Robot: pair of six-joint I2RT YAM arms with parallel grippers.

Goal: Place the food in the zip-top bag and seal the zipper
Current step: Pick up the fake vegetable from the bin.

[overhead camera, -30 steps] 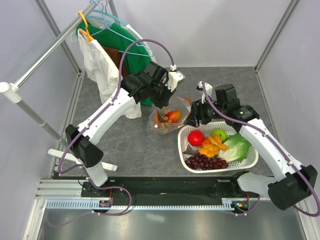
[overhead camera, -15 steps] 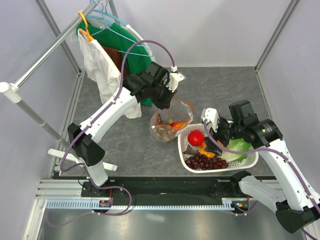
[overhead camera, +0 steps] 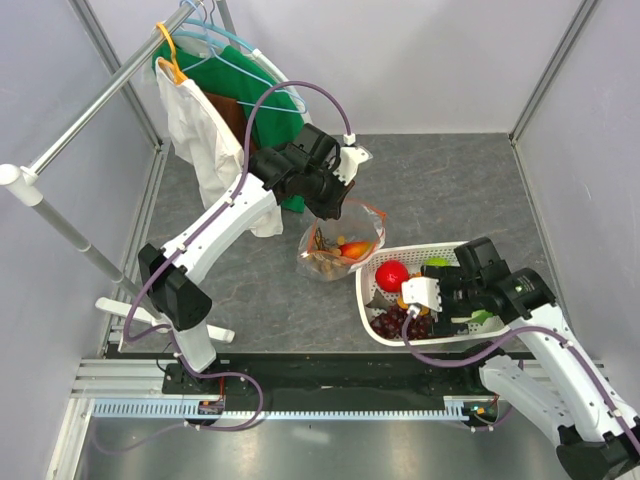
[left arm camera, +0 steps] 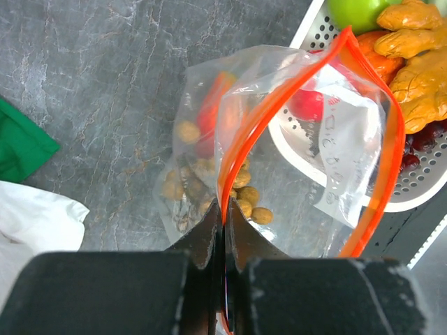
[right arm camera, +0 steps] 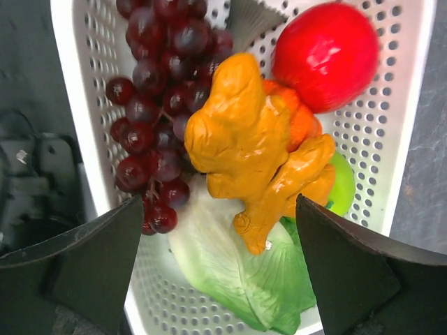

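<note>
R arm [overhead camera: 545, 345] has swung back from the bag to over the basket [overhead camera: 361, 290]. We read that as one drop done and the next pick starting. Zip-top bag [left arm camera: 335, 139] sits just beside the basket, with nuts [left arm camera: 246, 197] + mango [overhead camera: 351, 249] inside. Left gripper [left arm camera: 223, 209] is pinched tight on the zipper [left arm camera: 260, 115], holding the mouth open. Right gripper [right arm camera: 220, 202] is spread wide & empty above the orange piece [right arm camera: 241, 139]. Grapes [right arm camera: 154, 105], red apple [right arm camera: 328, 52], lettuce [right arm camera: 230, 279] are left to move.

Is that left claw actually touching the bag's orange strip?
Touching. The left wrist view shows the left gripper pinched shut on the zipper, the orange strip running down between its closed jaws.
</note>
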